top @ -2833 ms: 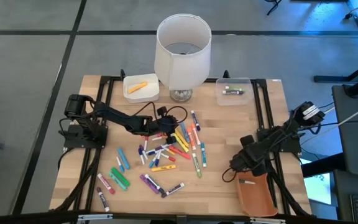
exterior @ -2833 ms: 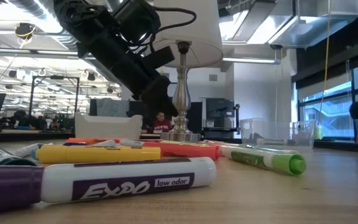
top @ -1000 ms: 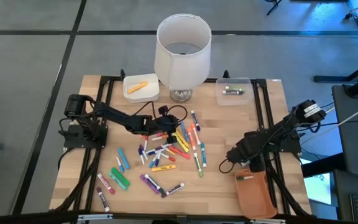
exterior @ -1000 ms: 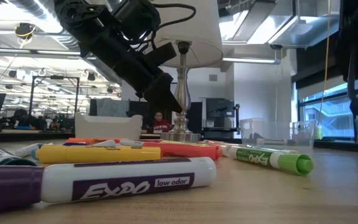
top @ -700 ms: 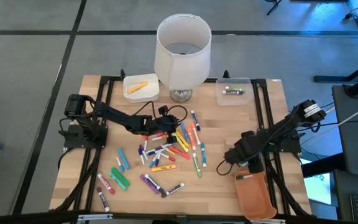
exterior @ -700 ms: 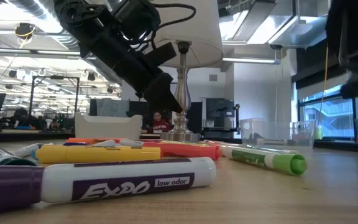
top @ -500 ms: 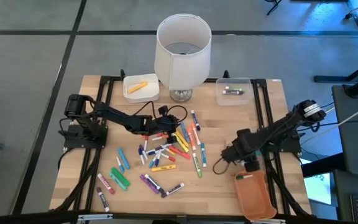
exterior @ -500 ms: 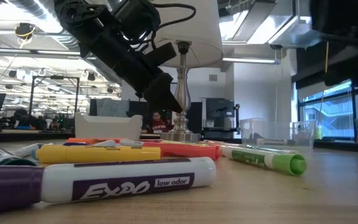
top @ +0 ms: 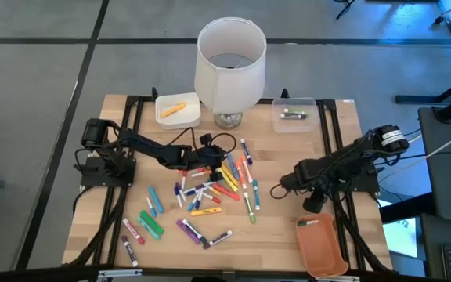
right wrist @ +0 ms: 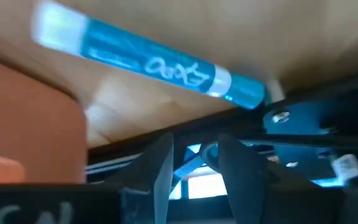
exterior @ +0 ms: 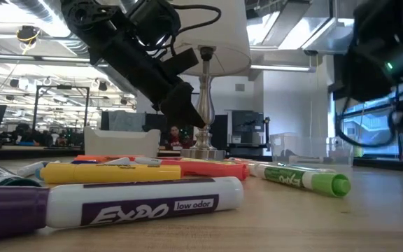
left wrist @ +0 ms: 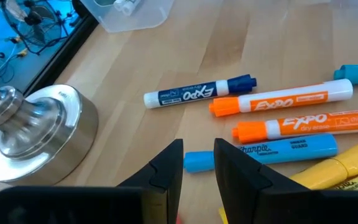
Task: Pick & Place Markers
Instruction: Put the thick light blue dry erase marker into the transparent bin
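Several markers lie loose in a pile on the wooden table, left of its middle. In the low view a white one, a yellow one and a green one lie nearest. My left gripper hangs open over the pile's far end, above a light-blue marker, with nothing between its fingers. My right gripper is open and empty just beyond the orange tray. A blue marker lies on the wood beyond the right gripper.
A lamp stands at the far middle, its metal base close to the left gripper. A white tray holds an orange marker, a clear box two markers. One marker lies in the orange tray. Black rails run along both sides.
My right gripper has moved from over the orange tray's far end toward the table's far edge and a little to the left, rolling about its own axis as it went. The left arm and the pile have kept still.
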